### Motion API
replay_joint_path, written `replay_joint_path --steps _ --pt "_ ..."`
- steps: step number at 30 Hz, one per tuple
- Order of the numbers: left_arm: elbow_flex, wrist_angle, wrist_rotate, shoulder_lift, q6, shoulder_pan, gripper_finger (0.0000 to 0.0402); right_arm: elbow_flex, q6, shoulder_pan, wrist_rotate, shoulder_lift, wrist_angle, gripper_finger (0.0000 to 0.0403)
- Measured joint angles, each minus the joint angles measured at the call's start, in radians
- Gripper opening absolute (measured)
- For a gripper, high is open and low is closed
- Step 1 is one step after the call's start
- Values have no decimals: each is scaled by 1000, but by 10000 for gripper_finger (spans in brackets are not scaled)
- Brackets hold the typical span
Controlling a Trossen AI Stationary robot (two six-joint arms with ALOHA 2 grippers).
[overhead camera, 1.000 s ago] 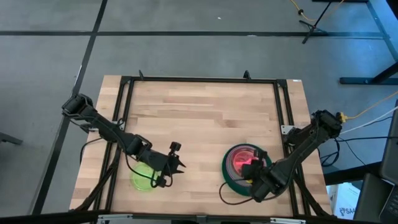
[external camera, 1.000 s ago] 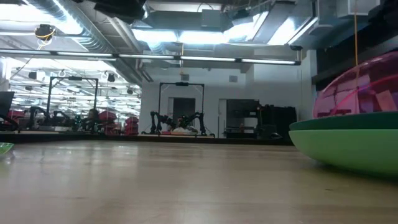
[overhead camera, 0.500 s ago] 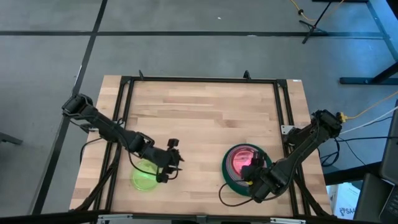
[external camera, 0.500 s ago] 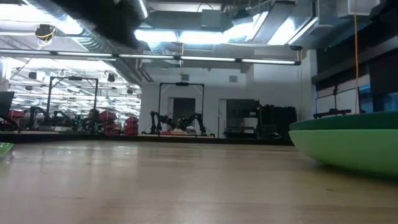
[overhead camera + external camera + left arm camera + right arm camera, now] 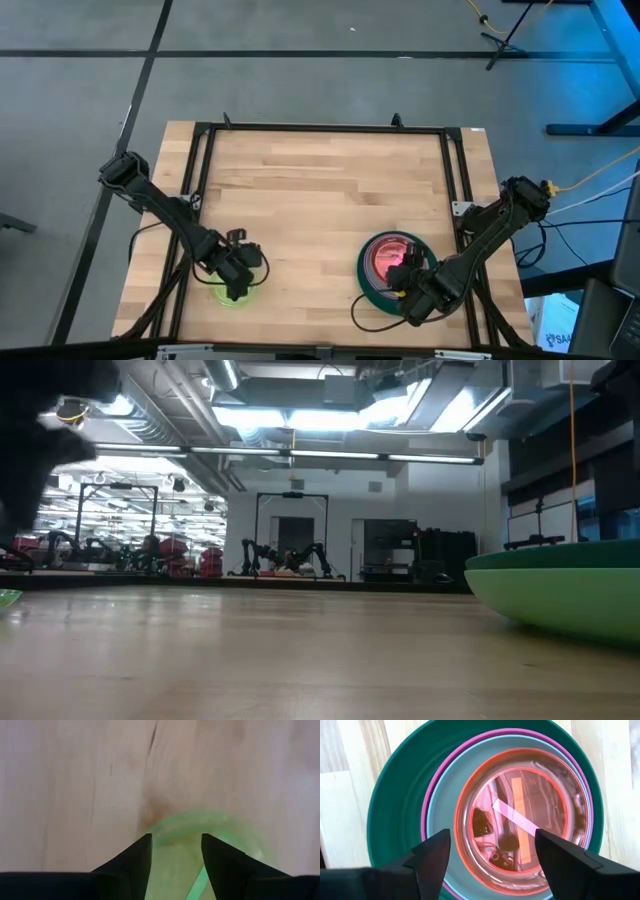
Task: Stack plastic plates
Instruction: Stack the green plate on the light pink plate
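Near the table's right front stands a stack of plastic plates (image 5: 390, 262): a light green one at the bottom, a dark green one on it, then magenta and grey-blue rims, and a translucent pink-orange plate (image 5: 520, 815) lying inside on top. My right gripper (image 5: 492, 837) hovers open above the stack's near-right side. A translucent yellow-green plate (image 5: 210, 827) lies flat on the wood near the left front. Over it my left gripper (image 5: 175, 840) stands open with its fingers pointing down. In the low view the stack's green rims (image 5: 560, 585) fill the right edge.
A black metal frame (image 5: 200, 180) runs around the wooden table top. Bare wood (image 5: 320, 190) stretches across the middle and the far half. Cables trail beside both arms at the near edge. Beyond the table lies a lab room with other rigs.
My left gripper has swung from the right of the yellow-green plate toward the table's left edge and down, and now stands above that plate. The pink-orange plate, which stood tilted above the stack's rim a second ago, has dropped flat into the stack.
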Motion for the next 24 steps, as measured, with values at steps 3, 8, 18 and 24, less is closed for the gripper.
replay_joint_path --steps 3,8,18,24 --pt "-60 -2 69 -17 -37 1 165 0 0 0 0 0 1 280" --pt "-196 23 109 -132 -103 26 165 0 -2 0 0 0 0 280" --pt "-491 214 154 -416 -337 35 165 0 -4 0 1 0 0 280" --pt "-564 317 180 -421 -351 35 165 0 -5 0 19 0 0 280"
